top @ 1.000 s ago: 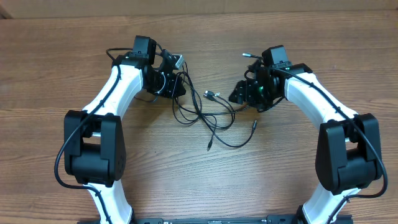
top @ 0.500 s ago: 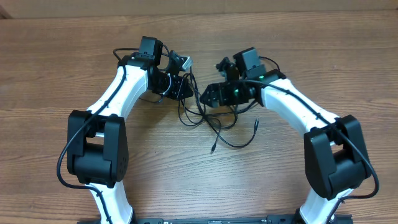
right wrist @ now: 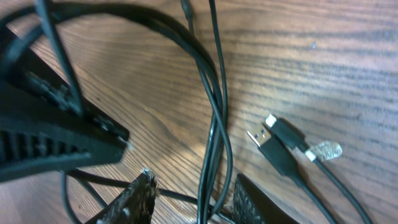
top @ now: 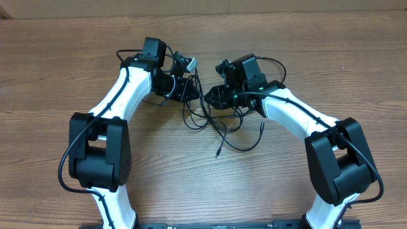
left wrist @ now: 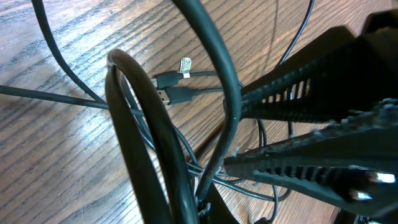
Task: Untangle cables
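Observation:
The cables (top: 219,124) are thin black cords in a loose tangle on the wood between my arms, with plug tips trailing toward the front. My left gripper (top: 189,89) is shut on a bundle of cables (left wrist: 149,124) that rises right up to its camera; its jaws (left wrist: 202,208) pinch them at the bottom edge. My right gripper (top: 211,97) faces it closely from the right. Its fingers stand apart, open, with a few cable strands (right wrist: 214,112) running between them at the right gripper (right wrist: 199,196). Two USB plugs (right wrist: 270,148) lie on the table beside it.
The wooden table (top: 318,51) carries everything. A loose plug tip (top: 261,127) and another (top: 217,152) lie in front of the tangle. A small pale tag (right wrist: 324,150) sits on one cord. Both grippers' fingertips are only a few centimetres apart.
My right arm has swung left over the tangle up to the left gripper, and its jaws have narrowed around some strands. The left gripper shifted slightly right and stays shut.

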`<state>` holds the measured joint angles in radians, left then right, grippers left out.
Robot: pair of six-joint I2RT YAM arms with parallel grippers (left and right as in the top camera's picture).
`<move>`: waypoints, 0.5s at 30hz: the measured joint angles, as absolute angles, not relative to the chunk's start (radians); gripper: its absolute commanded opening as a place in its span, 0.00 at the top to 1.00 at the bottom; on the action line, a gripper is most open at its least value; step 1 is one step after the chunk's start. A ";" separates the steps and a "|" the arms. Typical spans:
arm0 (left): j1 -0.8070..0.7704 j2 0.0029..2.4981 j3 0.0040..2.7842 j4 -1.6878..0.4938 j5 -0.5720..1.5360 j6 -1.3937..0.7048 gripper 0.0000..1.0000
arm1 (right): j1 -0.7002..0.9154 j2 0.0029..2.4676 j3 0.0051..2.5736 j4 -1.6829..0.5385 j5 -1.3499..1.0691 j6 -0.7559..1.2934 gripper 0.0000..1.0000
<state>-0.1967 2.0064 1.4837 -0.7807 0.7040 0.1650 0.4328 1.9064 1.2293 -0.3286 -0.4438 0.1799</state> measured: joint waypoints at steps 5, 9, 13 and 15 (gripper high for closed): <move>-0.197 2.006 1.484 -0.781 0.704 0.165 0.95 | 0.433 1.906 1.190 -0.251 -0.439 0.184 0.65; -0.197 2.006 1.484 -0.781 0.704 0.165 0.95 | 0.433 1.906 1.164 -0.187 -0.433 0.186 0.67; -0.197 2.006 1.484 -0.781 0.704 0.165 0.95 | 0.433 1.906 1.121 -0.101 -0.429 0.187 0.68; -0.197 2.006 1.484 -0.781 0.704 0.165 0.94 | 0.433 1.906 1.100 -0.075 -0.427 0.187 0.68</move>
<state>-0.1967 2.0064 1.4837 -0.7807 0.7040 0.1650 0.4328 1.9064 1.0996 -0.0753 -0.4274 0.1867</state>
